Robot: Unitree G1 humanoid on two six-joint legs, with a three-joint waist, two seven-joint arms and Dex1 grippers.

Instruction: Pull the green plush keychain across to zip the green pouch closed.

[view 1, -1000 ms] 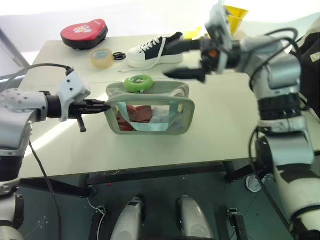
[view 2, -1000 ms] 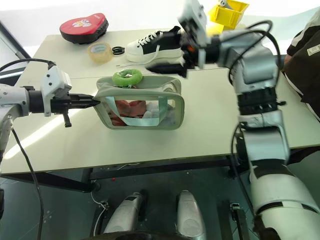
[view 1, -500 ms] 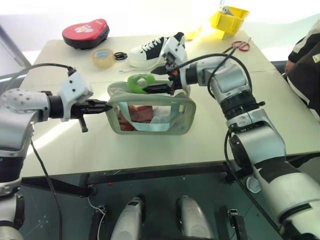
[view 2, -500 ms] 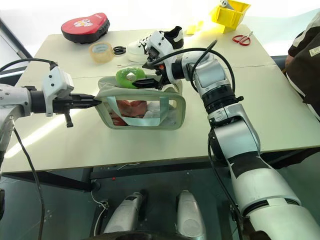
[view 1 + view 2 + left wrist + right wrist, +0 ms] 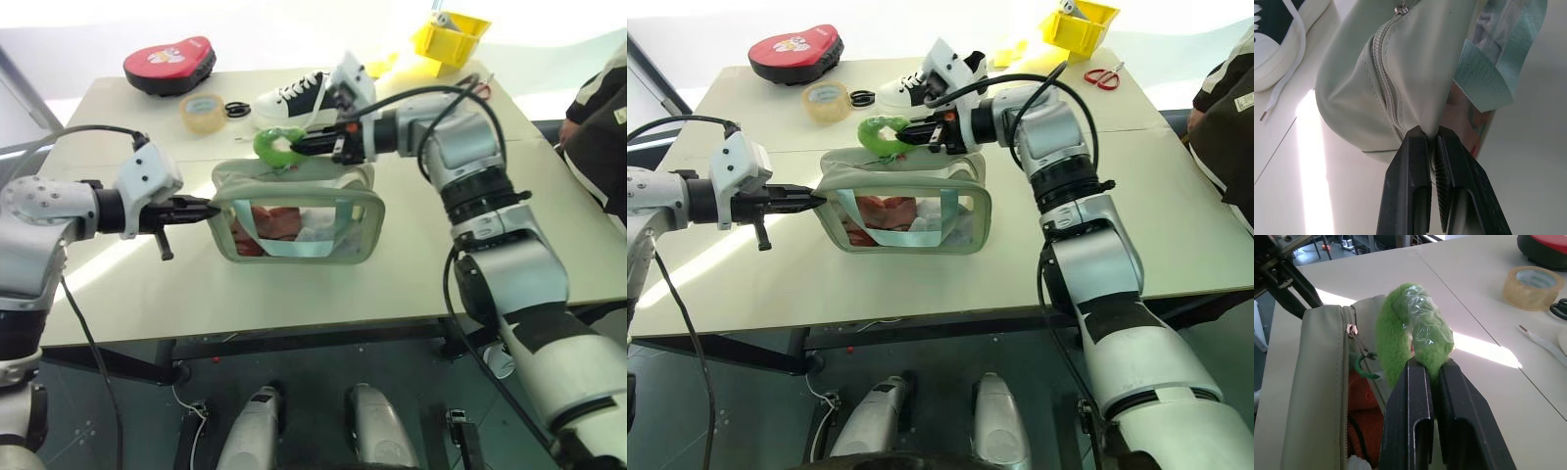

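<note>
Green pouch (image 5: 294,220) sits near the middle of the pale table (image 5: 411,264), its long clear window facing the robot and something red showing inside; the zipper along its top looks open over much of its length, so the closing pull appears not yet made.

At the pouch's left end, the left gripper (image 5: 1433,142) has its two black fingers pressed together on a fold of the fabric just below the end of the zipper track; I judge this pinch to be an anchor, so the soft bag does not slide or crumple when the slider is dragged; the left arm reaches in from the left with its wrist roughly level, pointing across toward the pouch.

Above the pouch's back edge, toward its left half, the green plush keychain (image 5: 277,146) is lifted clear of the fabric; a small green clip links it to the zipper pull, as the right wrist view shows; the right gripper (image 5: 1431,366) is clamped on the lower part of the fuzzy ring, squeezing it between its fingers; holding the ring rather than the tiny pull gives a bulkier, easier grip.

The right arm comes from the right, elbow bent, forearm lying to the right of the pouch and the gripper pointing leftward, nearly level; that pose seems suited to a pull back along the zipper line toward the right.
</note>
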